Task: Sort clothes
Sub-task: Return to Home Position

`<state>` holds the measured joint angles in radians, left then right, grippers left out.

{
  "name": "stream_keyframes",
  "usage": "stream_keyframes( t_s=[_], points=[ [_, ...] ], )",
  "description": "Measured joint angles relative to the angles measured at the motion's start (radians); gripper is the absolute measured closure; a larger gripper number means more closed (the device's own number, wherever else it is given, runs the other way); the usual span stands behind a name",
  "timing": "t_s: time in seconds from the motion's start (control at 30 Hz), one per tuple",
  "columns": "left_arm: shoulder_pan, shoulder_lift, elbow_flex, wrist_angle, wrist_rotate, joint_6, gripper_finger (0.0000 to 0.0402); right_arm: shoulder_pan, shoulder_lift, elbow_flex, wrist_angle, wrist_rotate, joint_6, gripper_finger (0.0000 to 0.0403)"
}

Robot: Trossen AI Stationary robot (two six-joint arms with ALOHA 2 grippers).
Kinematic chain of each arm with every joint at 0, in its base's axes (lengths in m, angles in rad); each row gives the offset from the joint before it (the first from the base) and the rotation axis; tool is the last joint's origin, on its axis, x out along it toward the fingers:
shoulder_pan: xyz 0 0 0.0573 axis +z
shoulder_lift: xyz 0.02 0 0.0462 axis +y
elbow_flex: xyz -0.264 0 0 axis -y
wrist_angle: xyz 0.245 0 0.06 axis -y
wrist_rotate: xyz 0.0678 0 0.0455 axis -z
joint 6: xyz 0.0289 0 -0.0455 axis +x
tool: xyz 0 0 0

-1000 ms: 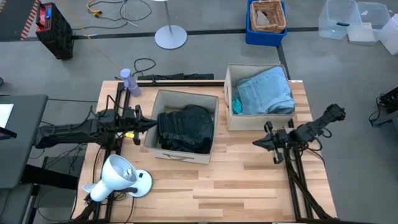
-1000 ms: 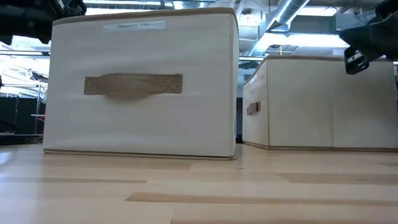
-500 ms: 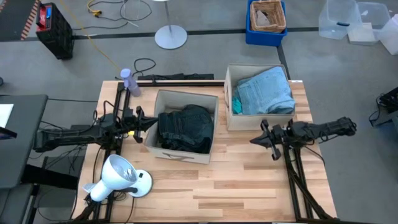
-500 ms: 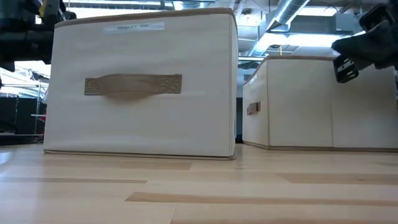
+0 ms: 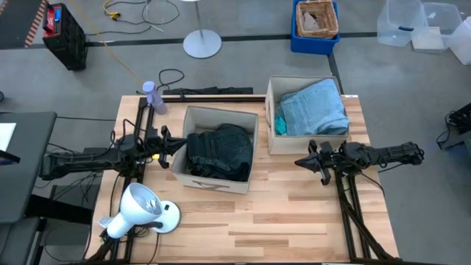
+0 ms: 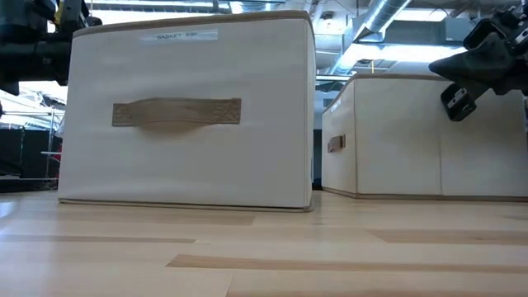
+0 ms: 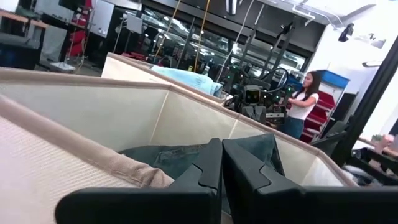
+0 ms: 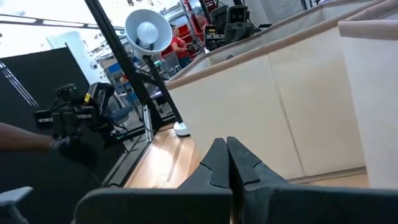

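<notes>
Two boxes (image 5: pixel 213 184), centre frame on wooden table (image 5: pixel 280 221), are filled: dark jeans (image 5: pixel 218 151), light blue jeans (image 5: pixel 315 109); left gripper (image 5: pixel 180 146), right gripper (image 5: pixel 298 162) closed, empty.

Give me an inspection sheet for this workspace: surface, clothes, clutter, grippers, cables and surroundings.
Surface: wooden table with two beige boxes standing on it.
Job's things: dark jeans fill the left box. Light blue jeans lie in the right box, with a teal top showing at their edge. No clothes seen on the table.
Clutter: white lamp at the near left corner; purple item at the far left corner.
Grippers: left gripper shut, empty, beside the left box. Right gripper shut, empty, in front of the right box.
Cables: black cable on the floor beyond the table.
Surroundings: blue crate, clear tubs, a person far off.
</notes>
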<state>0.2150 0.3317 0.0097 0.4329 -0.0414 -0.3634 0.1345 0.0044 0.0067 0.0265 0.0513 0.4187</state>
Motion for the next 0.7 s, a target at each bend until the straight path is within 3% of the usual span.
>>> stream_keyframes(
  t_s=[0.7],
  points=[
    [0.000, 0.001, -0.001, 0.001, 0.000, 0.006, 0.0391, 0.000, 0.000, -0.001, -0.003, 0.000, 0.000, 0.0403]
  ],
)
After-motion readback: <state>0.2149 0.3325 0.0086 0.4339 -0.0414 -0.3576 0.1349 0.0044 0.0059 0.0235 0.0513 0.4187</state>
